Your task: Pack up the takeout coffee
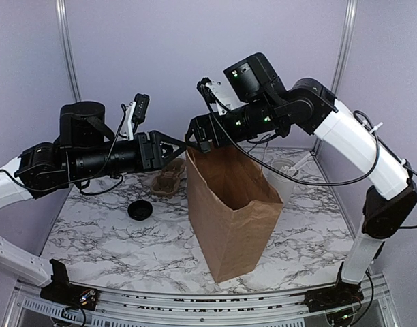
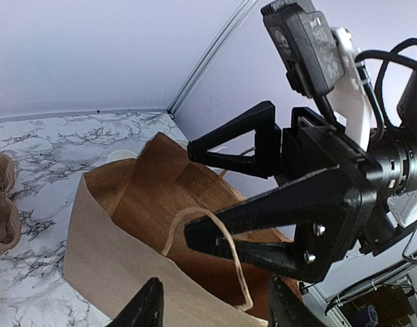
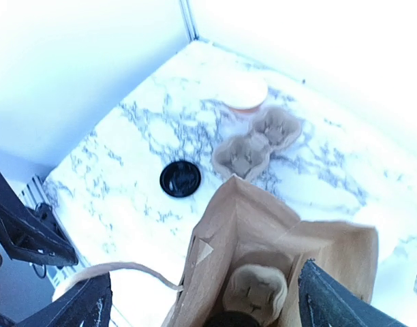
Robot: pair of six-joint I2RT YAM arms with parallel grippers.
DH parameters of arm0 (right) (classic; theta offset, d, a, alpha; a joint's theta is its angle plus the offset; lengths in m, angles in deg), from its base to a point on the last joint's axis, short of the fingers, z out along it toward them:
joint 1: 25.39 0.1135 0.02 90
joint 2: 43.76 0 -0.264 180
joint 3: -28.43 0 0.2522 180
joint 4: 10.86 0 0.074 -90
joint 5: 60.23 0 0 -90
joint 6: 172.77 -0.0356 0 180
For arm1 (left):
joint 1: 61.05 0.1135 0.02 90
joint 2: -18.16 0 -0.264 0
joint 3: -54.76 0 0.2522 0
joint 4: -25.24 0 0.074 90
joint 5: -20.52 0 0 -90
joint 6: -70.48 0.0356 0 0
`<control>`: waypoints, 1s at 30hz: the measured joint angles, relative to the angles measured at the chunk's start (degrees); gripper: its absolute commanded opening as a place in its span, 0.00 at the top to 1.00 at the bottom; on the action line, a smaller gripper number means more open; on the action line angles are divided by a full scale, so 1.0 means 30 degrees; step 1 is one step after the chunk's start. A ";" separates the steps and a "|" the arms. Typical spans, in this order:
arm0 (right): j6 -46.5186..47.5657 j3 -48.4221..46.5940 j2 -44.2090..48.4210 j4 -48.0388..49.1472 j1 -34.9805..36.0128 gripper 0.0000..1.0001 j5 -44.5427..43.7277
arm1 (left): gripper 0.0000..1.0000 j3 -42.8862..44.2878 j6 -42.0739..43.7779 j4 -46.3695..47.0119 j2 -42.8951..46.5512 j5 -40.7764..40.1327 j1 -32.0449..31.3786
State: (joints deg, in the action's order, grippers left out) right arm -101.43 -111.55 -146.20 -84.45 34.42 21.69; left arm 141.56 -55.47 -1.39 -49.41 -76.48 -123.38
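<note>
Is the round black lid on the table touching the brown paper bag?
No, the black lid lies apart from the paper bag, with bare marble table showing between them.

a robot lab cell: plain lilac panel walls [image 1: 195, 41], silver metal frame posts [image 1: 67, 48], marble-patterned white tabletop [image 1: 140, 238].

L gripper [image 1: 181, 146] & R gripper [image 1: 198, 139] crowd bag [image 1: 229, 211] rim; table [image 1: 127, 238] free front-left, bar black lid [image 1: 140, 210].

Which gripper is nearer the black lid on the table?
Left. The left gripper is raised just beyond the lid; the right gripper is farther over, above the bag.
</note>
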 measured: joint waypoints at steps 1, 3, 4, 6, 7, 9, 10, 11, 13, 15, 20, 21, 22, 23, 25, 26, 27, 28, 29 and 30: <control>0.0168 0.0015 0.0036 0.0379 -0.0153 0.09 0.0000 | 0.39 0.0000 0.0131 0.0015 0.0044 -0.0044 0.0000; 0.0452 0.0073 0.0160 0.1078 -0.0590 0.09 0.0007 | 0.34 -0.0007 0.0291 0.0044 0.0211 -0.0168 0.0000; 0.0554 0.0168 0.0291 0.1413 -0.0874 0.09 0.0007 | 0.32 -0.0015 0.0386 0.0051 0.0321 -0.0211 0.0000; 0.0772 0.0517 0.0714 0.2106 -0.1515 0.09 -0.0015 | 0.29 -0.0146 0.0561 0.0160 0.0670 -0.0415 0.0000; 0.0823 0.0758 0.0998 0.2455 -0.1865 0.09 -0.0029 | 0.29 -0.0240 0.0685 0.0211 0.0867 -0.0539 0.0000; 0.0911 0.1392 0.1698 0.3315 -0.2463 0.09 0.0051 | 0.29 -0.0415 0.0874 0.0270 0.1231 -0.0743 0.0000; 0.0947 0.1705 0.2076 0.3716 -0.2710 0.09 0.0168 | 0.29 -0.0452 0.0947 0.0291 0.1341 -0.0831 0.0000; 0.0962 0.1887 0.2353 0.3978 -0.2885 0.09 0.0219 | 0.29 -0.0488 0.1005 0.0342 0.1435 -0.0889 0.0000; 0.0969 0.2106 0.2783 0.4597 -0.3082 0.09 0.0481 | 0.29 -0.0546 0.1078 0.0357 0.1566 -0.1035 0.0000; 0.0998 0.2171 0.2980 0.5173 -0.3067 0.09 0.0860 | 0.29 -0.0656 0.1144 0.0437 0.1617 -0.1202 0.0000; 0.1020 0.2812 0.2994 0.5858 -0.3067 0.09 0.1231 | 0.29 -0.0947 0.1151 0.0481 0.1625 -0.1530 0.0000; 0.1013 0.3009 0.2994 0.5865 -0.3067 0.09 0.1151 | 0.29 -0.0991 0.1151 0.0488 0.1632 -0.1603 0.0000; 0.1005 0.3257 0.3002 0.5858 -0.3089 0.10 0.1005 | 0.29 -0.1027 0.1166 0.0495 0.1647 -0.1705 0.0000; 0.0991 0.3432 0.3016 0.5850 -0.3147 0.10 0.0889 | 0.29 -0.1064 0.1202 0.0495 0.1676 -0.1814 0.0000; 0.0911 0.3898 0.3169 0.5850 -0.3417 0.10 0.0714 | 0.29 -0.1188 0.1290 0.0495 0.1807 -0.2062 0.0000; 0.0860 0.4269 0.3373 0.5865 -0.3672 0.11 0.0670 | 0.29 -0.1275 0.1341 0.0495 0.1916 -0.2208 0.0000; 0.0794 0.4758 0.3687 0.5843 -0.4080 0.11 0.0590 | 0.29 -0.1326 0.1392 0.0474 0.2018 -0.2339 0.0007; 0.0736 0.5144 0.3985 0.5807 -0.4503 0.11 0.0481 | 0.29 -0.1370 0.1443 0.0466 0.2120 -0.2470 0.0022; 0.0648 0.5741 0.4444 0.5865 -0.5085 0.11 0.0386 | 0.29 -0.1413 0.1501 0.0459 0.2244 -0.2630 0.0066; 0.0554 0.6288 0.4889 0.5850 -0.5603 0.11 0.0255 | 0.29 -0.1472 0.1545 0.0444 0.2382 -0.2790 0.0131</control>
State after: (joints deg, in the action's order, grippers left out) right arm -99.77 -92.68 -131.53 -66.90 17.61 22.46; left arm 137.14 -50.83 -0.05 -42.26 -84.85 -122.98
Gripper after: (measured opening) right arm 0.894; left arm 0.710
